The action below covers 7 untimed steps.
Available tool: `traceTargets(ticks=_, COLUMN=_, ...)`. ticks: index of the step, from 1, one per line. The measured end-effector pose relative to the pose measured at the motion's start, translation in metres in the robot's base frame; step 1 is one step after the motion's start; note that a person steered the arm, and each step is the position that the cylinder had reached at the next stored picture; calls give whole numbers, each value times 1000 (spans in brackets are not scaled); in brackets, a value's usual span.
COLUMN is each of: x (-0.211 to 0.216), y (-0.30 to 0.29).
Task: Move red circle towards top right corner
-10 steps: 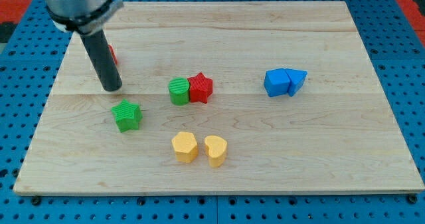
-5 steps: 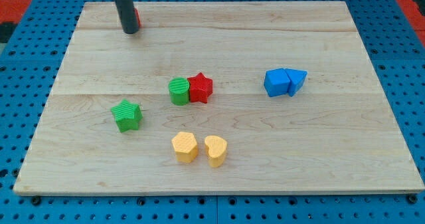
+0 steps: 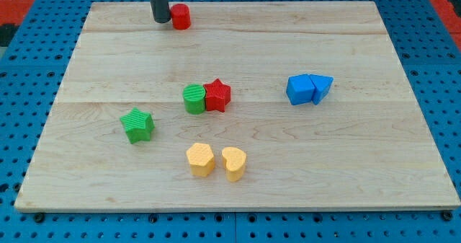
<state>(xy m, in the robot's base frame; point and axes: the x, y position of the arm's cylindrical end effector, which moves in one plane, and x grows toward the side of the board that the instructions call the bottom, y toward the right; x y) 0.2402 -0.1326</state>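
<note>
The red circle (image 3: 181, 16) stands near the board's top edge, left of the middle. My tip (image 3: 160, 19) is right beside it on its left, touching or nearly touching it. The dark rod rises out of the view's top. The board's top right corner (image 3: 376, 3) lies far to the right of both.
A green circle (image 3: 194, 99) and a red star (image 3: 217, 95) touch near the board's middle. A green star (image 3: 137, 125) sits lower left. Two yellow blocks (image 3: 216, 161) lie below the middle. Two blue blocks (image 3: 308, 89) touch at the right.
My tip has swept from the left-middle of the board up to the top edge, then rightward. The red circle has moved up and to the right with it.
</note>
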Motion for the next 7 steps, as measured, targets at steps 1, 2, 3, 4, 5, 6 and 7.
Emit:
traceTargets(ticks=1, x=0, y=-2)
traceTargets(ticks=2, x=0, y=-3)
traceTargets(ticks=3, x=-4, y=66)
traceTargets(ticks=4, x=9, y=192)
traceTargets(ticks=5, x=19, y=249)
traceTargets(ticks=6, x=19, y=243)
traceTargets(ticks=7, x=18, y=205)
